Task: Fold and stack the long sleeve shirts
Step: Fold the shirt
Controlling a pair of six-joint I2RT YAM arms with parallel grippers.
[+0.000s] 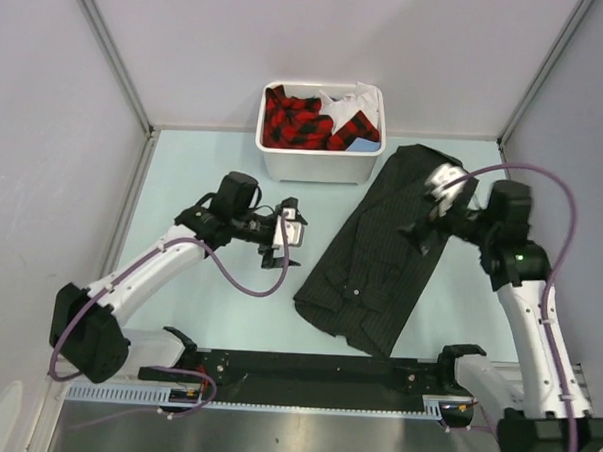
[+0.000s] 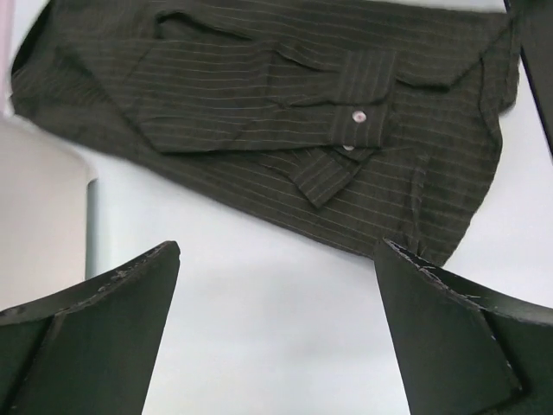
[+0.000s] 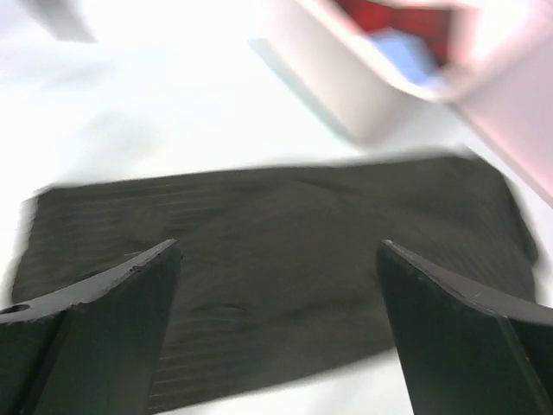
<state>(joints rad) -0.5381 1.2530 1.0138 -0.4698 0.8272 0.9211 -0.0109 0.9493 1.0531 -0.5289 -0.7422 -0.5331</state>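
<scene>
The pinstriped shirt (image 1: 380, 259) lies beneath the right claw (image 3: 278, 251) (jaws apart)

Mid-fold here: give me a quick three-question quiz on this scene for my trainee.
1. True or false: the left claw is shut on the black pinstriped button-up shirt.
2. What lies in the white plastic bin? A) red-and-black plaid cloth B) metal spoons C) cardboard boxes
3. Fill in: the right claw hangs over the shirt with its jaws ____.
Key: 1 false (it is open, beside the shirt); 2 A; 3 open.
</scene>
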